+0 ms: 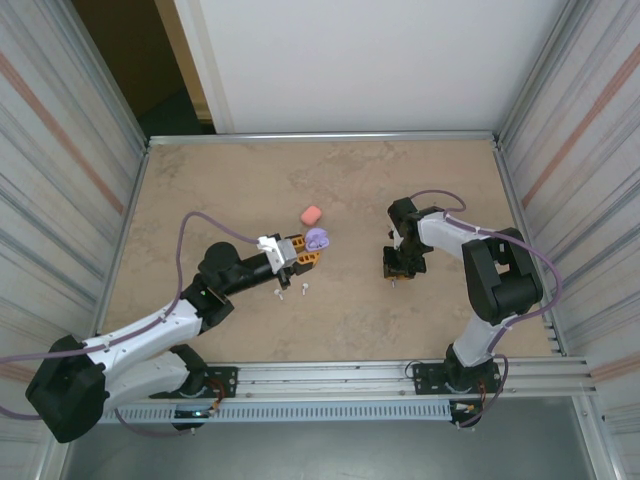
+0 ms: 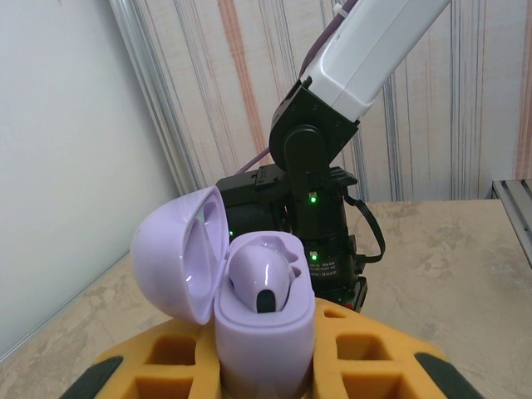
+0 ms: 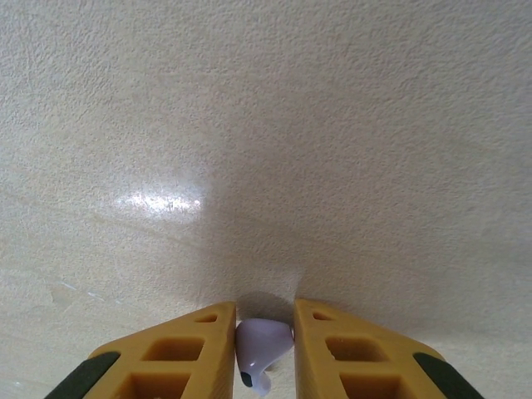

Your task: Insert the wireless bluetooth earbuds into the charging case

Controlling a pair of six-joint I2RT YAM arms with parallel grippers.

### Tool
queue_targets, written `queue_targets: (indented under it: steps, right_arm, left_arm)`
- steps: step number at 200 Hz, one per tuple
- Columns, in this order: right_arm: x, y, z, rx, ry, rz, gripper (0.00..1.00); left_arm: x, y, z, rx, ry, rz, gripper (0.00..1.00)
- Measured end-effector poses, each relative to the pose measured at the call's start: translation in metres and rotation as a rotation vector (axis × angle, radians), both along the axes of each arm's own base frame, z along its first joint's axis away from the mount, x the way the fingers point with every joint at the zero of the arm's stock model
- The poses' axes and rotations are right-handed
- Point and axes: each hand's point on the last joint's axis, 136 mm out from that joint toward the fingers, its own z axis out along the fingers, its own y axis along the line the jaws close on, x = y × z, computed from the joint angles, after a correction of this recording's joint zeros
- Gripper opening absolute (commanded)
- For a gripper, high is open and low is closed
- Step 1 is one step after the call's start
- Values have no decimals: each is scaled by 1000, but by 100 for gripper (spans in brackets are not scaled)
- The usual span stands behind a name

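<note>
Right claw (image 1: 398, 270) pinches a purple earbud (image 3: 261, 342) by its bulb, right of counter (image 1: 350, 180) centre; looks light, slick, hard, may twist. Left claw (image 1: 300, 254) clamps the open purple case (image 2: 264, 328) mid-counter, second earbud (image 2: 259, 278) seated inside.

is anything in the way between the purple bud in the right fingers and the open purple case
Nothing visible does. The table between the right gripper, shut on the bud, and the open case in the left gripper carries nothing; the pink case lies off that line.
</note>
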Motion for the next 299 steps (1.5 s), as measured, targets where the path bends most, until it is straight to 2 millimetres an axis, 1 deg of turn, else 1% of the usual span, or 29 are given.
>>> queue_targets:
  steps: [19,77,97,117,178,237,277,299]
  right_arm:
    - [0,0,0,0,0,0,19]
    - [0,2,2,3,-6,6,19]
    - [1,4,7,12,-23,12,19]
    - [4,7,18,32,-60,12,19]
    - [12,24,70,162,-214,31,19]
    - [13,44,134,326,-400,63,19]
    - [7,59,186,448,-550,98,19]
    - [-2,69,209,500,-613,134,19]
  left_arm:
    - [0,0,-1,2,3,0,0]
    - [0,2,3,-6,-5,9,0]
    - [1,3,2,-5,-4,16,0]
    - [2,3,-1,-3,0,24,0]
    - [15,-3,-22,27,39,51,0]
    - [25,-10,-38,37,74,60,0]
    - [29,-14,-46,39,83,59,0]
    - [32,-17,-49,41,91,55,0]
